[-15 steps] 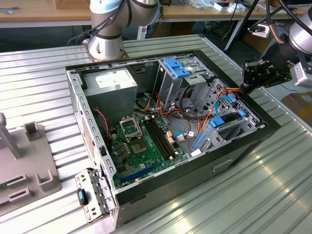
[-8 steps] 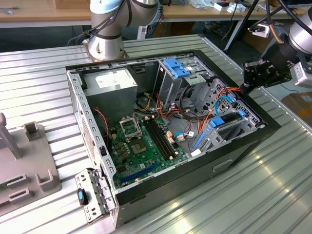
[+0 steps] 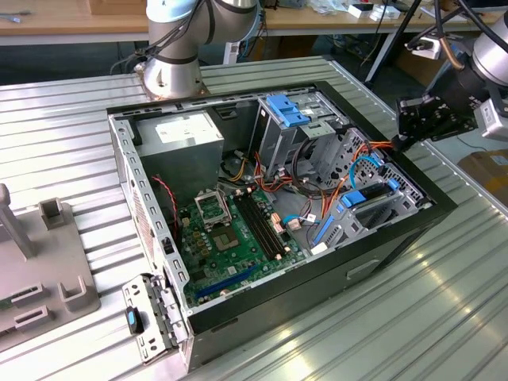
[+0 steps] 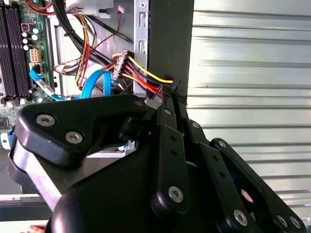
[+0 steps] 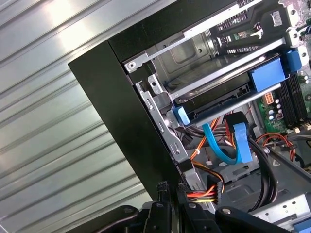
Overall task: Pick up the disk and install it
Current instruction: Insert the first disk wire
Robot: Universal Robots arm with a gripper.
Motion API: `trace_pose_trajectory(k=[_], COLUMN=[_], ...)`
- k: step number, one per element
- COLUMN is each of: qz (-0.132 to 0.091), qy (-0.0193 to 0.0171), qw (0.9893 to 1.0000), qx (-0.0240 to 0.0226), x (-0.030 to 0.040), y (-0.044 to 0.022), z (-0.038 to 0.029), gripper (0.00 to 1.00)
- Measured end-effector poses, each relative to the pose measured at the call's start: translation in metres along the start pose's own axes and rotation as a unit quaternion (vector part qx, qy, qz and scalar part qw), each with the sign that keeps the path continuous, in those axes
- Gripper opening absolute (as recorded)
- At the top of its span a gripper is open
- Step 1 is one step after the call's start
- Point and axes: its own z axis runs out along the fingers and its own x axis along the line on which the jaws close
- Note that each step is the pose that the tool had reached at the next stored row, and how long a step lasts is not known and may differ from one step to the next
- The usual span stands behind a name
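On the ribbed metal table (image 3: 71, 103) lies the open computer case (image 3: 381, 246). The disk (image 3: 363, 195) sits in its drive cage (blue carrier edge showing). At the exterior view's right the gripper (image 3: 405, 131) hovers beside the case rim, fingers narrow and holding a cable.

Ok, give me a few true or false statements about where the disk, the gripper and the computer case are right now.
1. The computer case lies open, with its motherboard showing. True.
2. The gripper is at the case's edge on the exterior view's right. True.
3. The disk lies out on the table. False: it sits in the metal drive cage inside the case.
4. The table is smooth wood. False: it is ribbed metal.
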Motion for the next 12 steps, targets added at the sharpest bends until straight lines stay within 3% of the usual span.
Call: trace_pose_trajectory(k=[5,12], qz=[-0.001,0.0], qy=[0.0023,0.0035], qw=[1.0,1.0], qx=[0.0012,0.0017], x=[-0.0009,-0.0028], y=[-0.0023,-0.0015], z=[-0.0101,-0.0109], gripper=[0.16,0.16])
